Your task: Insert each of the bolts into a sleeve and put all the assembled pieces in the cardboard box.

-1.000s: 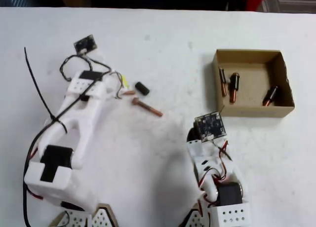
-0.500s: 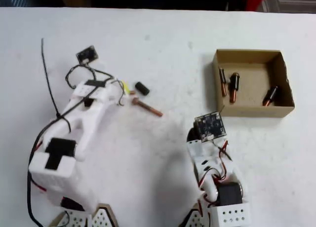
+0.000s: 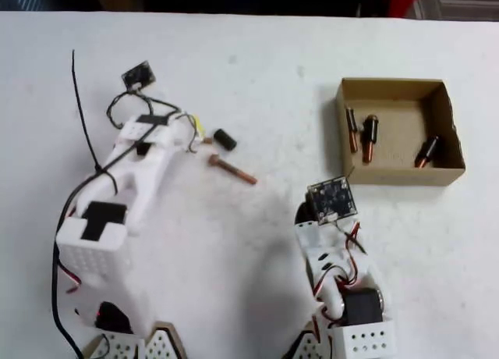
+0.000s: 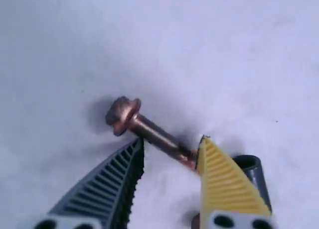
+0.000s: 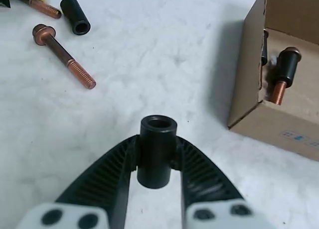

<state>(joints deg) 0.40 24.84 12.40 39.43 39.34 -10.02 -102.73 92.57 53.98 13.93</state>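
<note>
The spread left pincer [image 4: 172,142] straddles the smooth shank of the bolt [image 4: 149,132], whose long axis crosses the gap diagonally; the right pincer [image 5: 157,143] pinches a sleeve [image 5: 157,157] upright.

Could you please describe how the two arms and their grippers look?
Both arms are white shells with black motors. The left arm carries long black cables; the right arm has red and black wires. Each wrist bears a small dark circuit board. The left gripper has one grey and one yellow ribbed finger; the right gripper has black ribbed fingers.
</note>
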